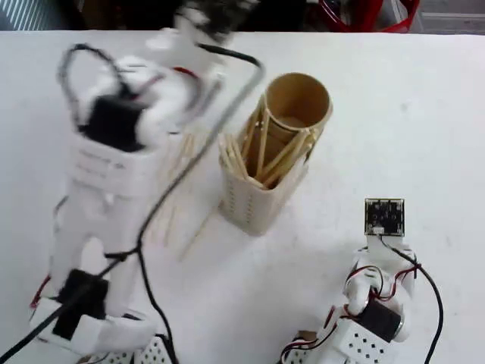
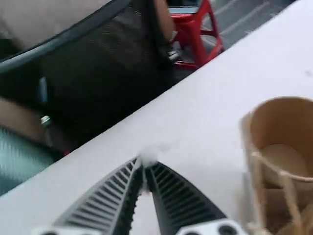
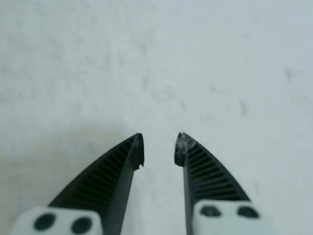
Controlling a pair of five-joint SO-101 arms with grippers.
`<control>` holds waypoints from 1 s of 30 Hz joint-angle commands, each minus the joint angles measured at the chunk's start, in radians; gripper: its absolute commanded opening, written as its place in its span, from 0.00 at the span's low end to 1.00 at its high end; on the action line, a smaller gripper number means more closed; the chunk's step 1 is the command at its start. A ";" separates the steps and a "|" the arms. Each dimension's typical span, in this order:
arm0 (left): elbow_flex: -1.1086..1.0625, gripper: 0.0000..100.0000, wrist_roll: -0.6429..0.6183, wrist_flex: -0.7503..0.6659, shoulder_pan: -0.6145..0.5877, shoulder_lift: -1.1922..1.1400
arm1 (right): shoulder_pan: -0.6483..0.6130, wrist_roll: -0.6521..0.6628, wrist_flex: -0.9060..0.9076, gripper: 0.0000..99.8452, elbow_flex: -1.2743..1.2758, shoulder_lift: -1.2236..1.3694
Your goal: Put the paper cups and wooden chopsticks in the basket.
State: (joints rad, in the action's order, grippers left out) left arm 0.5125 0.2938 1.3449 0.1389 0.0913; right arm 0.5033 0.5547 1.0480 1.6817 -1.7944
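STATUS: cup (image 1: 297, 97) and some chopsticks (image 1: 265, 155) are held in basket (image 1: 250, 203) | LEFT TO DO: loose chopsticks (image 1: 198, 236) on counter (image 1: 394, 98) beside basket | left pincer (image 2: 144, 174): closed, empty, near basket | right pincer (image 3: 159, 149): parted, empty, well apart from basket

Brown paper cup (image 1: 297, 98) and chopsticks (image 1: 261, 148) inside cream basket (image 1: 250, 201), loose chopsticks (image 1: 198, 236) beside
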 commanded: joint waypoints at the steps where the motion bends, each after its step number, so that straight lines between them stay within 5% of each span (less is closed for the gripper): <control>1: -0.144 0.02 0.005 -0.028 -0.228 0.002 | 0.012 0.005 -0.018 0.11 0.009 -0.008; 7: -0.502 0.03 0.006 -0.213 -0.298 -0.225 | 0.012 0.005 -0.018 0.11 0.009 -0.008; 10: -0.549 0.12 -0.002 -0.239 -0.268 -0.332 | 0.012 0.005 -0.018 0.11 0.009 -0.008; 20: -0.575 0.11 -0.003 -0.311 -0.249 -0.521 | 0.012 0.005 -0.018 0.11 0.009 -0.008; 30: -0.471 0.11 -0.058 -0.239 -0.291 -0.582 | 0.010 0.005 -0.018 0.11 0.009 -0.008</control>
State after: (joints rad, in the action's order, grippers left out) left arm -0.0031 0.2892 1.0963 -0.1250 -0.5010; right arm 0.5033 0.5547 1.0480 1.6817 -1.7944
